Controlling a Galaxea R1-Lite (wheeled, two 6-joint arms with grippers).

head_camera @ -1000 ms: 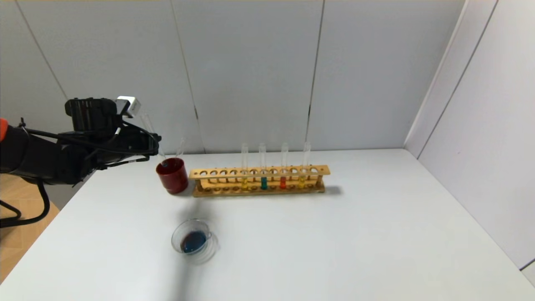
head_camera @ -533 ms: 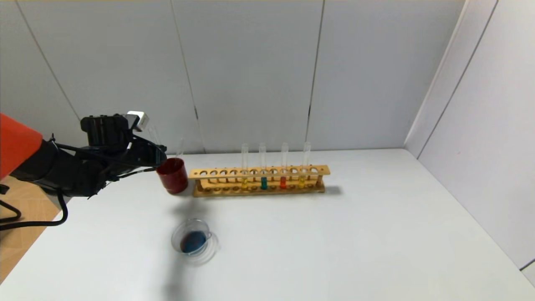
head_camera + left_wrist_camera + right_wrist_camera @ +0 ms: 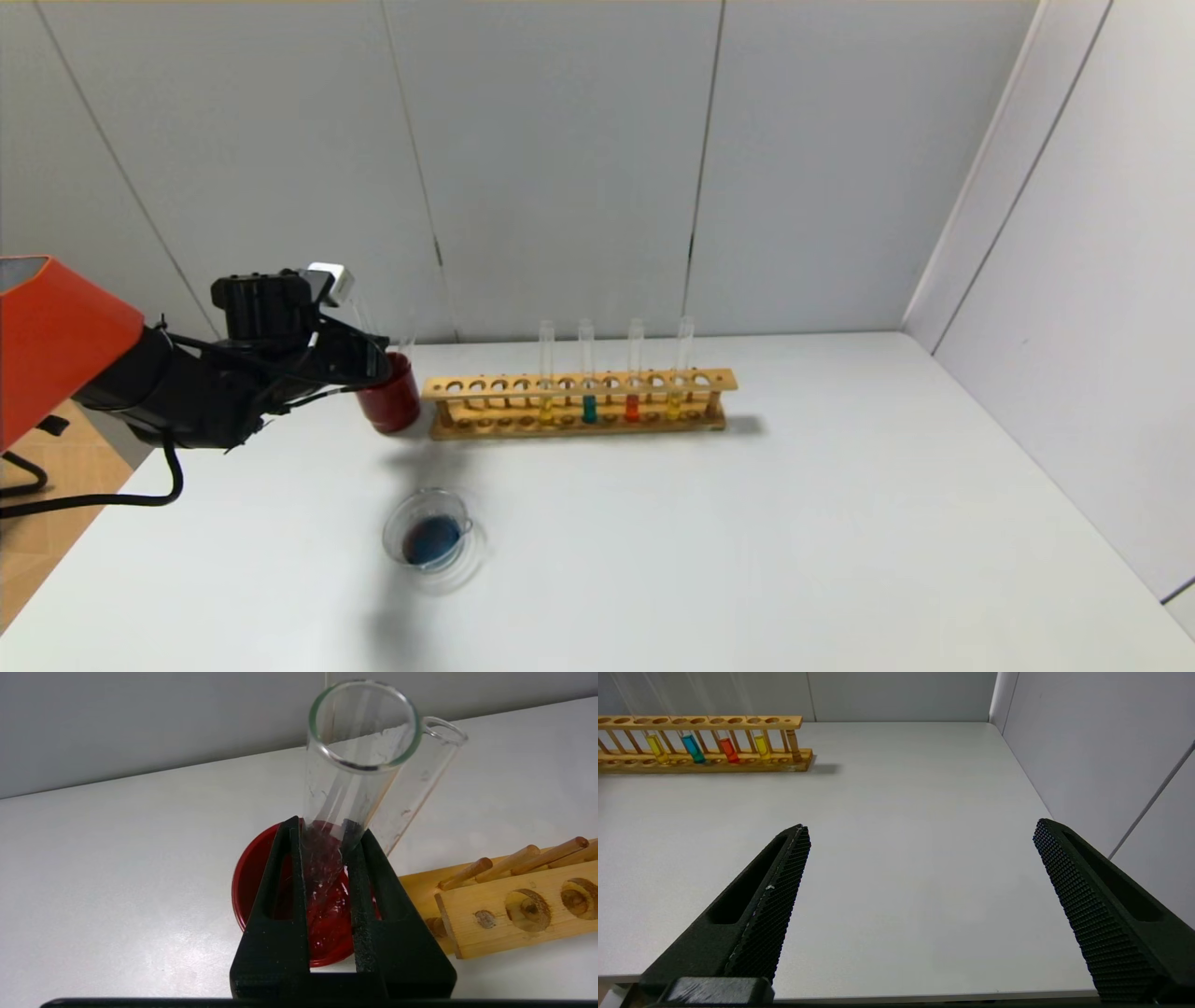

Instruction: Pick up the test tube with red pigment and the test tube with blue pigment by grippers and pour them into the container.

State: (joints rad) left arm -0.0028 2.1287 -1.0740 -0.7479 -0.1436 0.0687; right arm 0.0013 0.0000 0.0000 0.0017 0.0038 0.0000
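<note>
glass tube [image 3: 359, 765] | clamped between left gripper [image 3: 327, 858] jaws | over red cup [image 3: 261, 891]

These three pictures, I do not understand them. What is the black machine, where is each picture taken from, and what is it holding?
It is a two-armed robot. One picture looks down from its head; the others come from cameras on each wrist. On the white table stand a long wooden rack of thin glass tubes with coloured liquid, a dark red cup and a low clear glass dish holding dark blue liquid. The left claw is shut on an empty clear glass tube over the cup, where another empty tube leans. The right claw is open and idle.
</note>
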